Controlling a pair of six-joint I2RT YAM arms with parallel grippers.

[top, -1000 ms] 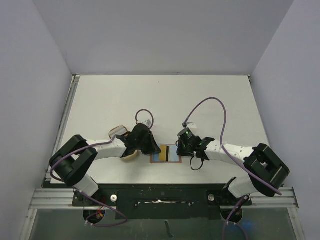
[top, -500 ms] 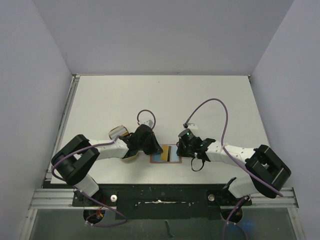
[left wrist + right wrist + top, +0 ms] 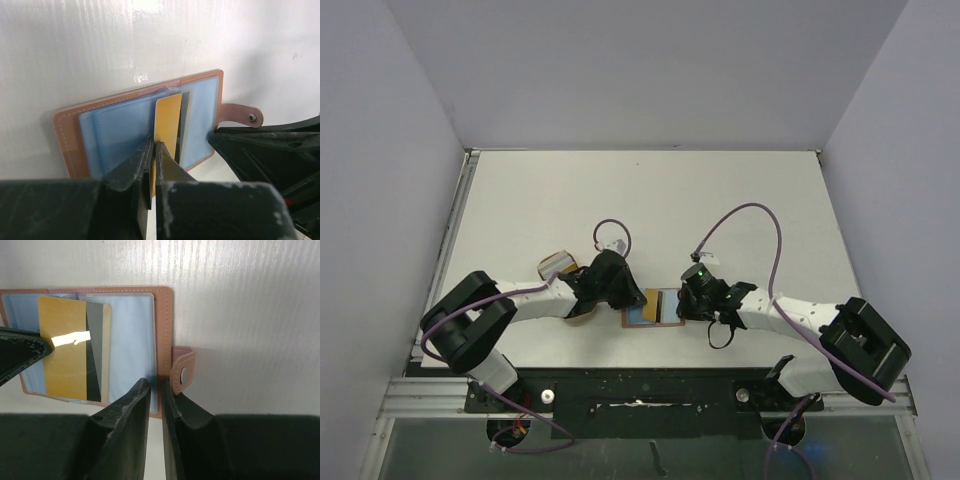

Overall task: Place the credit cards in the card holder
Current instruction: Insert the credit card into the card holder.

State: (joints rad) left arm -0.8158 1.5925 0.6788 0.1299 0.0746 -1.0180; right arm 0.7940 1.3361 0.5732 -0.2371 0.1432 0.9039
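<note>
L arm (image 3: 525, 300), R arm (image 3: 790, 315): white shells, blk joints; purple cables (image 3: 760, 215); green LED (image 3: 697, 271); end effectors (image 3: 152, 150) (image 3: 156, 387) blk.

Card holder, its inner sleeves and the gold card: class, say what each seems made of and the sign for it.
The card holder looks like leather or imitation leather, matte reddish-brown, with pale stitching along the rim. The inner sleeves are probably soft clear plastic, bluish and slightly glossy. The gold card is likely stiff plastic with a glossy finish: it carries a bright glare patch.
</note>
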